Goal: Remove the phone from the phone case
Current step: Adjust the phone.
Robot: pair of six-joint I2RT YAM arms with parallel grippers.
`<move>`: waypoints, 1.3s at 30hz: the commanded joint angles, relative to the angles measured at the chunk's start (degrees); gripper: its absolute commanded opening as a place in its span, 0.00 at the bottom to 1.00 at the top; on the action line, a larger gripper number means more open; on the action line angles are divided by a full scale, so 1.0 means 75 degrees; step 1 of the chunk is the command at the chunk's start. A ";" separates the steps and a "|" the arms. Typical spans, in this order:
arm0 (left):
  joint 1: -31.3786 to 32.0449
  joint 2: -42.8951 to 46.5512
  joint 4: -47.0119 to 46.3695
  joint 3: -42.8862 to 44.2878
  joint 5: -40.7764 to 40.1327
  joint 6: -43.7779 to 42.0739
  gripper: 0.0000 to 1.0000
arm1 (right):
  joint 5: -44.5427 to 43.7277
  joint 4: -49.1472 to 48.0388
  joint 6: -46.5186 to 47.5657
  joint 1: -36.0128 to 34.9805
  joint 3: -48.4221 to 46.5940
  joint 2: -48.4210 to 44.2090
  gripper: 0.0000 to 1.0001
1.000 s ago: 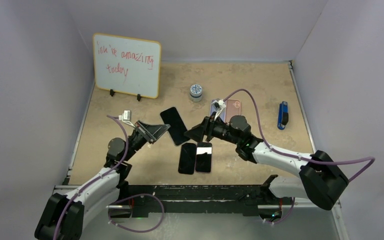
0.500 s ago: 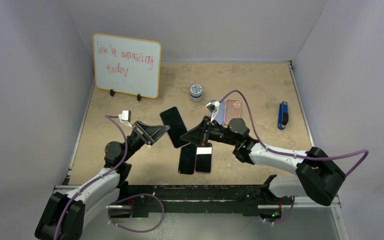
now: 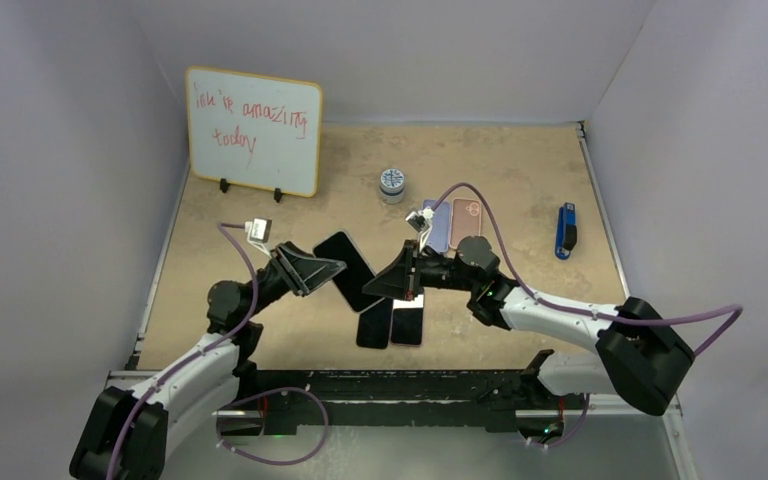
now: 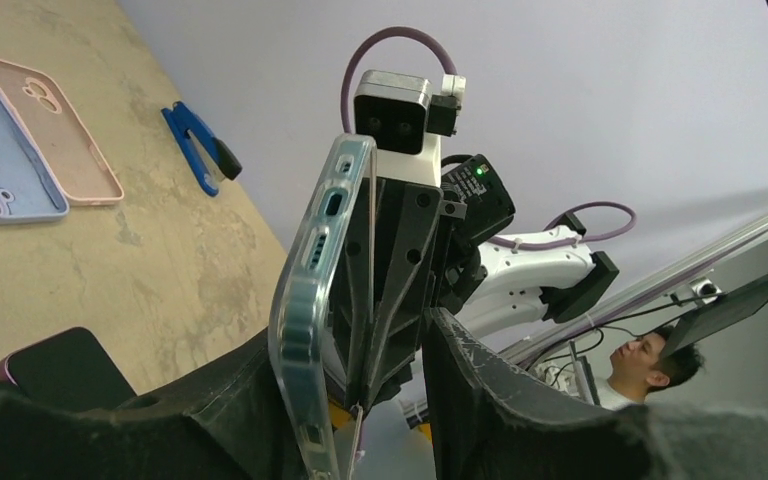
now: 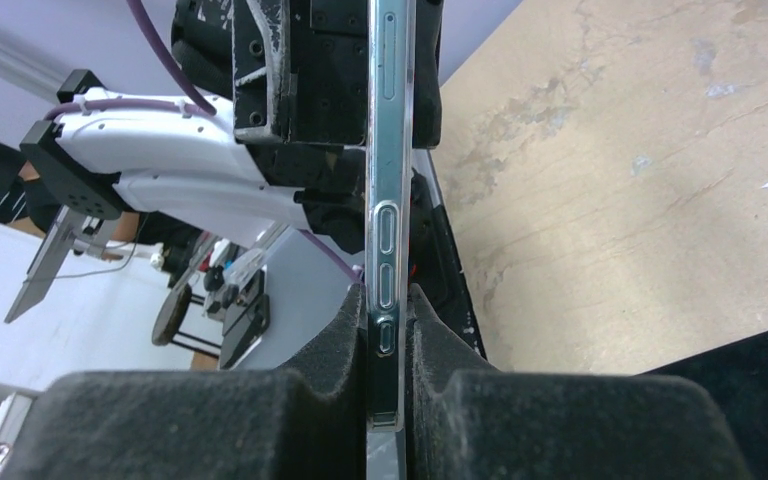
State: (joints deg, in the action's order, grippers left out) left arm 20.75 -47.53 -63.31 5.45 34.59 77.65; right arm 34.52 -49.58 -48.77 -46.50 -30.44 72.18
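Observation:
The dark phone in its clear phone case [image 3: 345,268] hangs above the table between both arms. In the right wrist view I see its edge [image 5: 388,230] with the side buttons, upright and pinched between the pads of my right gripper [image 5: 388,300], which is shut on it. My right gripper [image 3: 385,283] holds its right end. My left gripper [image 3: 315,270] is at its left end. In the left wrist view the cased phone [image 4: 312,300] leans on one finger of my left gripper [image 4: 345,335], and a gap shows to the other finger [image 4: 490,400], so that gripper is open.
Two bare phones [image 3: 373,322] [image 3: 407,322] lie side by side below the held one. A blue case [image 3: 435,226] and a pink case [image 3: 467,222] lie behind. A small tin [image 3: 392,183], a whiteboard [image 3: 253,130] and a blue tool [image 3: 566,230] stand farther off.
My right gripper moved mainly toward the near side and shut on the cased phone. My left gripper, shut on it before, has opened. The phone has shifted slightly toward the near side.

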 commanded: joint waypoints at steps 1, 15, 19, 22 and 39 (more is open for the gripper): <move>0.0010 0.0191 0.0175 0.0396 0.0411 -0.0540 0.44 | 0.0410 -0.0564 0.0137 -0.0023 -0.0309 -0.0098 0.00; 0.0010 0.0367 -0.0205 0.0084 -0.0226 -0.0002 0.00 | -0.0320 -0.0447 0.0281 -0.0022 -0.0104 -0.0181 0.30; 0.0010 0.0701 -0.0043 -0.0092 -0.0953 0.0235 0.00 | -0.0655 -0.0411 0.0386 -0.0023 0.0005 -0.0413 0.54; 0.0010 0.1065 0.0219 -0.0261 -0.1642 0.0402 0.00 | -0.0807 -0.0621 0.0309 -0.0059 0.0183 -0.0471 0.62; 0.0010 0.1914 0.0553 -0.0563 -0.2875 0.1061 0.00 | -0.1105 -0.1981 0.0076 -0.0742 0.0151 0.0316 0.63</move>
State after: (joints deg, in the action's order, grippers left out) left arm 20.75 -33.82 -55.59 1.04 15.09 83.40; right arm 27.46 -58.43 -47.88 -51.18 -27.31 73.82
